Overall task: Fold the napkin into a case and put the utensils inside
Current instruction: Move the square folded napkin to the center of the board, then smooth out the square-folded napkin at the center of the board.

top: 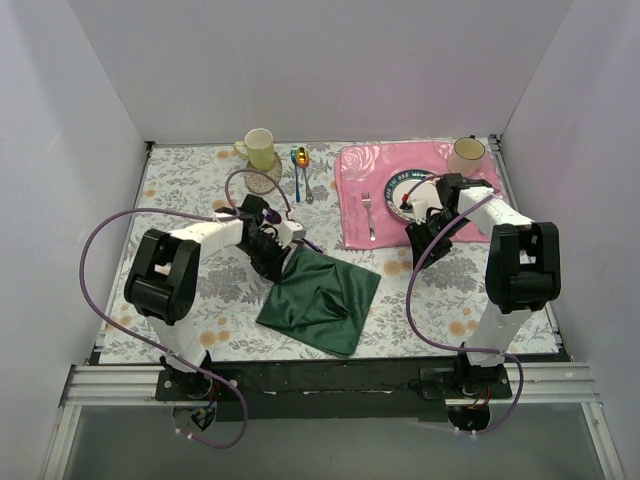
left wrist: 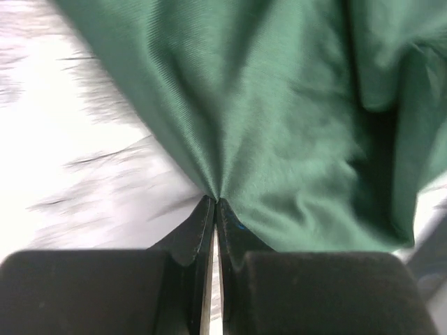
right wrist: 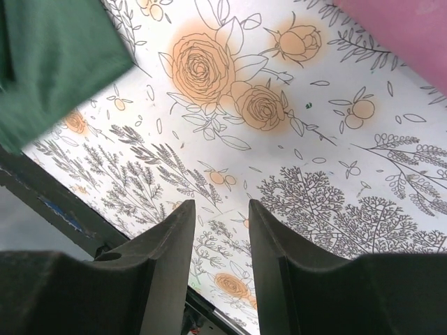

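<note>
The dark green napkin (top: 322,297) lies rumpled on the floral tablecloth in front of the arms. It fills most of the left wrist view as green cloth (left wrist: 279,118). My left gripper (top: 280,248) (left wrist: 215,201) is shut on the middle of the napkin's left edge, and the fabric bunches into the pinched tips. A slim purple streak (top: 311,245) by the far left corner may be one of the utensils; I cannot tell. My right gripper (top: 420,236) (right wrist: 222,204) hovers open over bare tablecloth to the right of the napkin, with nothing between its fingers. One napkin corner (right wrist: 49,63) shows at its upper left.
A pink rose placemat (top: 350,175) at the back right carries a silver fork (top: 370,215), a plate (top: 398,186) partly behind the right arm, and a pale yellow-green mug (top: 467,152). A yellow-green mug (top: 260,148) and blue and gold spoons (top: 299,165) stand at the back centre.
</note>
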### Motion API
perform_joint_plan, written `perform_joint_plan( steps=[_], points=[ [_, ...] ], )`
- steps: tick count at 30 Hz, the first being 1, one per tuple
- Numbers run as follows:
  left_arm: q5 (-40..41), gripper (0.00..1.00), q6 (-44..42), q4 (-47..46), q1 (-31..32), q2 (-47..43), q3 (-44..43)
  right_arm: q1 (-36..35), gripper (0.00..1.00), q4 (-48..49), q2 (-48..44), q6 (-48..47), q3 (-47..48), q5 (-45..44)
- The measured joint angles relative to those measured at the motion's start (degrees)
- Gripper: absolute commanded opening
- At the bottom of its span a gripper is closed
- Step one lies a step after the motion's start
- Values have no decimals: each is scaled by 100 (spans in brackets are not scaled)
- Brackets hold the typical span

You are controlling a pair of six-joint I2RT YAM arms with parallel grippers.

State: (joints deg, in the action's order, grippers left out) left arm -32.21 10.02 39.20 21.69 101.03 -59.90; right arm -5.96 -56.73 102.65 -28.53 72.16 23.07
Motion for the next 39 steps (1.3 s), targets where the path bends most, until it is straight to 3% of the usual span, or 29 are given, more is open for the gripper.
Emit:
perform_joint_plan(
  steps=[7, 15, 17, 20, 23, 26, 27, 31, 39],
  points=[
    [977, 0, -2304, 470, -391, 673, -1453, -52, 43, 9, 0, 15, -66, 299],
    [1231, 0, -3447, 144, -243, 1211, -1961, -437, 37, 291, 0, 317, -66, 732],
    [1231, 11, -3495, -37, -240, 1211, -1958, -592, 36, 422, 7, 448, -66, 868],
    [1139, 38, -3425, -293, -251, 1209, -1956, -846, 35, 678, 50, 680, -66, 1051],
    [870, 50, -3281, -389, -380, 1145, -1912, -1091, 34, 973, 125, 911, -66, 1185],
    [516, 52, -3047, -328, -660, 909, -1810, -1353, 33, 1287, 219, 1193, -66, 1305],
    [404, 57, -2957, -319, -745, 780, -1759, -1438, 33, 1397, 249, 1279, -66, 1329],
    [-52, 63, -2557, -195, -975, 70, -1478, -1784, 34, 1803, 361, 1598, -59, 1355],
    [-935, 64, -1888, -249, -872, -782, -868, -2378, 28, 2293, 575, 1908, -55, 1150]
  ],
)
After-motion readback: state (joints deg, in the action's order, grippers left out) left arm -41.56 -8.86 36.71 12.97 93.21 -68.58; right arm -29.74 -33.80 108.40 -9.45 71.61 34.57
